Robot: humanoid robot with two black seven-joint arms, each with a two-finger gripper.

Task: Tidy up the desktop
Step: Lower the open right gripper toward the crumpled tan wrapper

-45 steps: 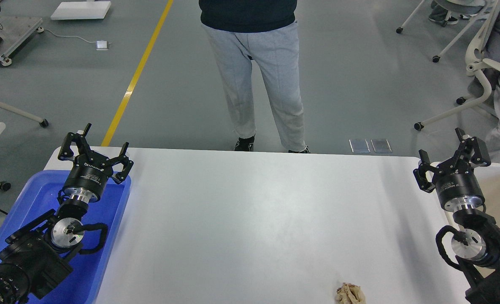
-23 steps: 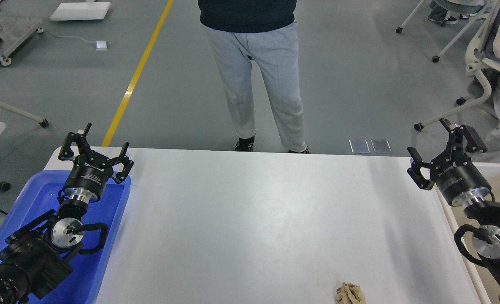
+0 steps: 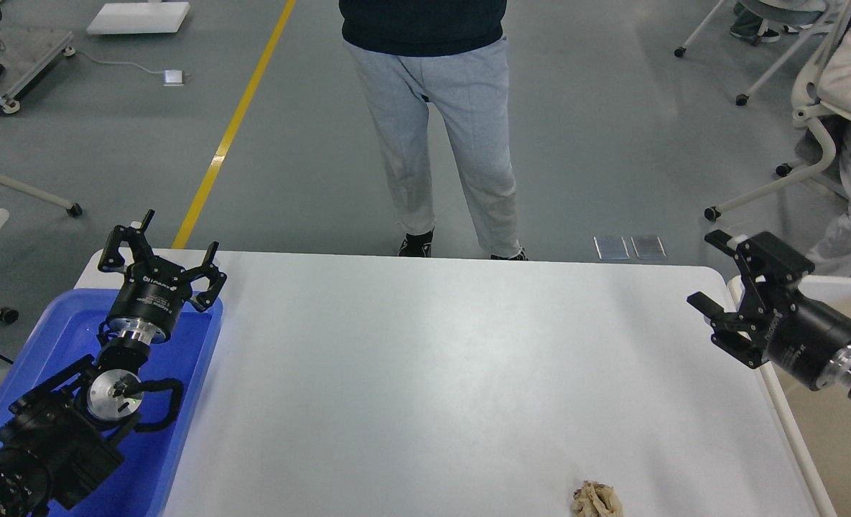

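The white desktop (image 3: pixel 425 373) fills the middle of the head view. A small crumpled beige wad (image 3: pixel 596 499) lies on it near the front edge, right of centre. My left gripper (image 3: pixel 159 248) is open and empty above the far end of the blue tray (image 3: pixel 181 402) at the left. My right gripper (image 3: pixel 712 273) is open and empty, turned to point left over the desktop's right edge, well behind the wad.
A beige-white bin (image 3: pixel 820 431) stands at the right of the desktop under my right arm. A person in grey trousers (image 3: pixel 443 129) stands just beyond the far edge. Office chairs (image 3: pixel 806 108) stand at the back right.
My right gripper has swung from pointing up to pointing left, and has risen a little. The left arm has not moved.
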